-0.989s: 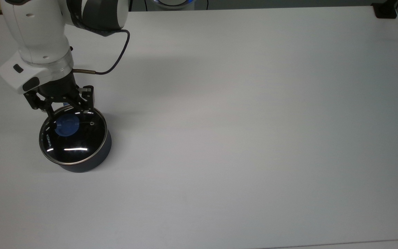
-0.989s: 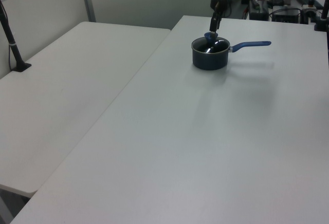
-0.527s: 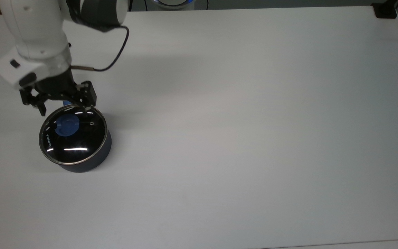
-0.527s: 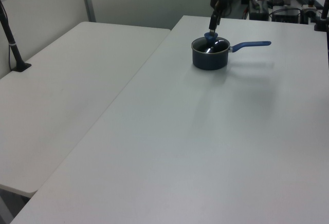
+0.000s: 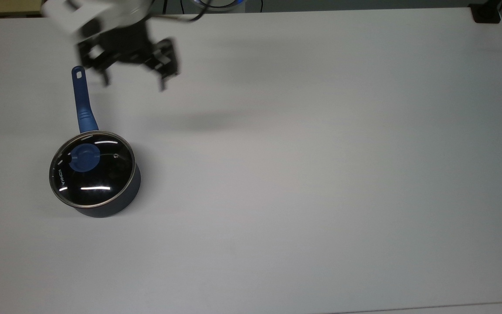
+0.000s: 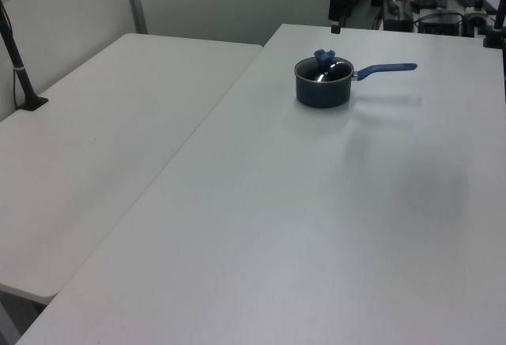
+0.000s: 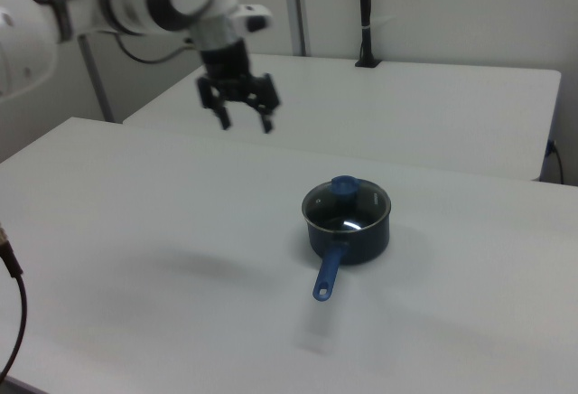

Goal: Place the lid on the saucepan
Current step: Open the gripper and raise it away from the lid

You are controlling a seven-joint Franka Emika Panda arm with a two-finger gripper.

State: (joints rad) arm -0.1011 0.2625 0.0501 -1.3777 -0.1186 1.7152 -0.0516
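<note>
— Is the glass lid [image 5: 92, 172] on properly? From here it looks seated.

— It does. In the top view it sits at the left of the frame, its metal rim lying all the way round the saucepan [image 5: 116, 205], blue knob [image 7: 343, 185] up. The right view shows it level, not cocked to one side.

— And the hand [image 5: 133, 85]?

— Up in the upper left of the top view, well apart from the pan, fingers [image 7: 267, 124] spread and holding nothing. In the right view it hangs high above the bench [image 5: 320, 174], upper left of the frame.

— So what's left to do well?

— I'd say only the retreat. The blue handle [image 5: 82, 102] runs up toward the hand in the top view, so the arm should keep its height and stay off that handle; a knock there could turn the pan and shift the lid.

— Nothing to correct, then?

— Not that I can see; the placing looks finished.
</note>
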